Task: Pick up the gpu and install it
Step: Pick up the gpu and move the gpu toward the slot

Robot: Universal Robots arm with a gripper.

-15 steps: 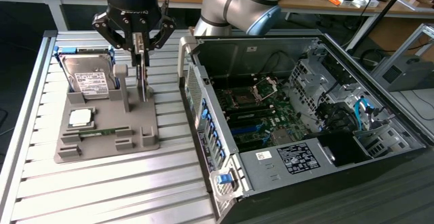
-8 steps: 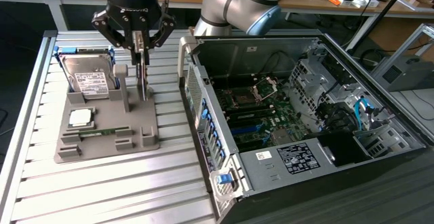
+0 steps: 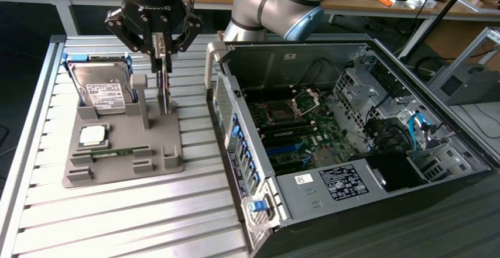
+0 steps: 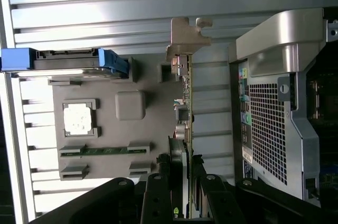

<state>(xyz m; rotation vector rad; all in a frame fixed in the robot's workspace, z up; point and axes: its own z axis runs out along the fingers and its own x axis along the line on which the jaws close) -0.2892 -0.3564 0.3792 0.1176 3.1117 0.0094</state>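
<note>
Hard drive point(image 3: 105, 91) sits at the exterior view's left. Next, the gpu point(image 3: 165, 97) stands on edge in the holder point(image 3: 168, 150). My gripper point(image 3: 161, 65) is pinched on its top edge. I judge it not yet lifted. The case point(image 3: 234, 123) at right lies open, and the install is undone.

The gpu point(image 4: 187, 102) is green with a shiny silver end. The pincer point(image 3: 160, 69) is black. The holder point(image 3: 117, 167) is plain grey. The hard drive point(image 3: 105, 91) is silver with a white label and blue sides. The memory stick point(image 3: 117, 151) is green. The worktop point(image 3: 117, 223) is silver with long stripes. The computer case point(image 4: 266, 129) is grey with rows of tiny dots.
</note>
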